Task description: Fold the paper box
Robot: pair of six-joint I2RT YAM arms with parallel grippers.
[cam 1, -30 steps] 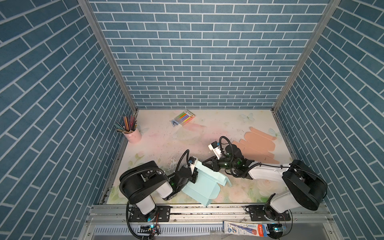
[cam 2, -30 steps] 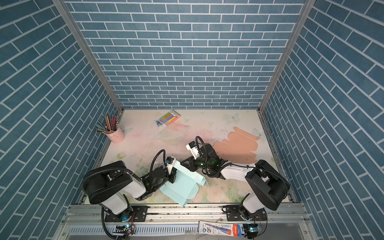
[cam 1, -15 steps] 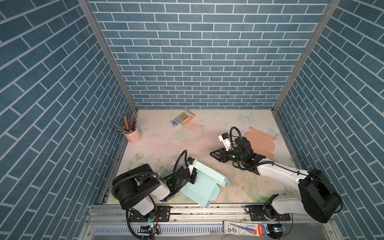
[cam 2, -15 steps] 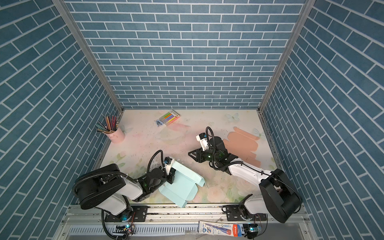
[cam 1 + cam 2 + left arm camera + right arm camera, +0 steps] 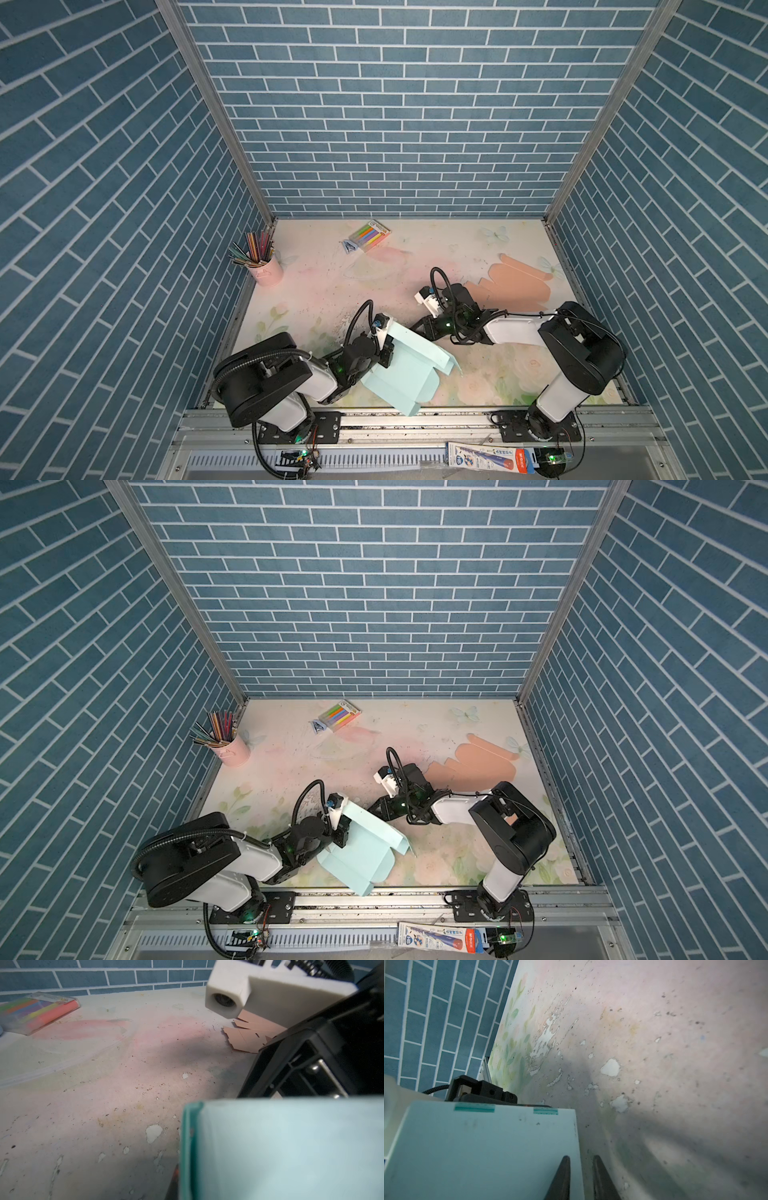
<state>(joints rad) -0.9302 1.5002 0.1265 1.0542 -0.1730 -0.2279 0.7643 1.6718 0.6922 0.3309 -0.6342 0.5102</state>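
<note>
The paper box [image 5: 399, 374] [image 5: 361, 854] is light blue and half folded, lying at the front centre of the table in both top views. One long panel stands tilted up. My left gripper [image 5: 384, 353] [image 5: 343, 831] is shut on the box's left edge, and the panel [image 5: 291, 1147] fills much of the left wrist view. My right gripper [image 5: 417, 328] [image 5: 376, 808] is low at the panel's far end. In the right wrist view its fingertips [image 5: 580, 1159] stand a narrow gap apart. One lies over the panel [image 5: 477, 1147] and the other just off its side edge, pinching nothing.
A flat peach cardboard blank [image 5: 515, 284] lies at the right behind the right arm. A pink cup of pencils [image 5: 264, 270] stands by the left wall. A marker pack [image 5: 370, 236] lies at the back. The box's front corner [image 5: 409, 409] reaches the table's front rail.
My right gripper left the box, swung toward the back while opening wider, then came back to the panel's far end with its jaws part open. The left gripper kept its hold.
</note>
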